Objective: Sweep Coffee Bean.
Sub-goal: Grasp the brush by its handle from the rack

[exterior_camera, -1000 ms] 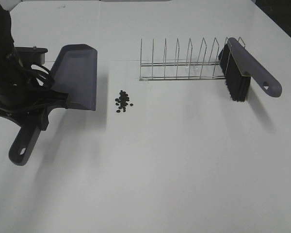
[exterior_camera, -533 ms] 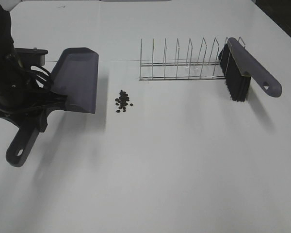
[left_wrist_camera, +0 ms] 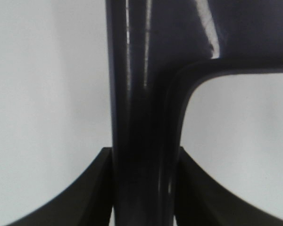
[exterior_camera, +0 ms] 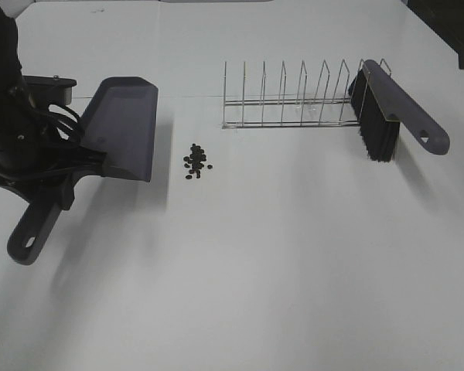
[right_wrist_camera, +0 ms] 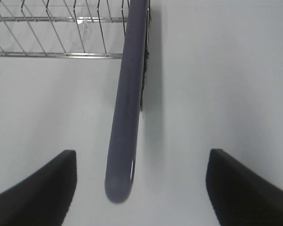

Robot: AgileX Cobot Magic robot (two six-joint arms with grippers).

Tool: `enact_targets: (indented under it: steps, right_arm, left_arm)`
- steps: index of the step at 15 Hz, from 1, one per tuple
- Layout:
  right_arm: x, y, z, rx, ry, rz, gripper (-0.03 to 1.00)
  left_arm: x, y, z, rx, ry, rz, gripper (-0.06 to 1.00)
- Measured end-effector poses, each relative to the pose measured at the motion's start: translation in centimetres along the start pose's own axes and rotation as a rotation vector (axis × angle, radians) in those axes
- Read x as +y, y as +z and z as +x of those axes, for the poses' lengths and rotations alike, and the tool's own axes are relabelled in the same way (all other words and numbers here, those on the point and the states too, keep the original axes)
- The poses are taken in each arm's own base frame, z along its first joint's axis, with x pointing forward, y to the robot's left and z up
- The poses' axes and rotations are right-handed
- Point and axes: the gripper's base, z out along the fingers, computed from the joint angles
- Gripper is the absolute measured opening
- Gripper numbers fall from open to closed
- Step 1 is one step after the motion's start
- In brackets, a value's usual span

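The coffee beans [exterior_camera: 195, 161] lie in one small dark heap on the white table [exterior_camera: 294, 263], a little left of the middle in the high view, and nothing touches them. Just beside them, on their left, I see the grey dustpan [exterior_camera: 124, 124]. Its open edge faces the heap, with a strip of bare table between. My left pincer [left_wrist_camera: 145, 151] is closed tight on the dustpan handle [exterior_camera: 40, 224] (in the left wrist view both fingers press against the dark stem, one on each side). Whether the front edge of the pan touches the table, I cannot tell. Farther to the right and behind the beans stands a wire rack [exterior_camera: 282, 100], and the brush [exterior_camera: 394, 104] sits at its right end, black bristles downward. My right pincer [right_wrist_camera: 142, 153] is wide open and holds nothing. The brush handle [right_wrist_camera: 125, 108] lies still well below and beyond its two fingers, without contact to either.
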Motion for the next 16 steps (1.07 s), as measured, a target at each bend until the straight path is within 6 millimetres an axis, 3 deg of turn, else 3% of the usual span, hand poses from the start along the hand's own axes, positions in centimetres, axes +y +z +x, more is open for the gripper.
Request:
enact_targets:
  steps: [5, 9, 11, 16]
  right_arm:
    - [0.1, 6.0, -6.1, 0.015, -0.024, -0.008, 0.63]
    - [0.3, 11.1, -8.0, 0.104, -0.036, -0.034, 0.6]
    - [0.3, 15.4, -8.7, 0.174, -0.064, -0.051, 0.58]
    - [0.3, 20.1, -9.4, 0.233, -0.069, -0.058, 0.58]
  left_arm:
    - [0.0, 0.0, 0.0, 0.0, 0.0, 0.0, 0.32]
    - [0.0, 0.0, 0.0, -0.001, 0.003, -0.004, 0.32]
    - [0.0, 0.0, 0.0, -0.002, 0.004, -0.004, 0.32]
    - [0.0, 0.0, 0.0, -0.002, 0.004, -0.004, 0.32]
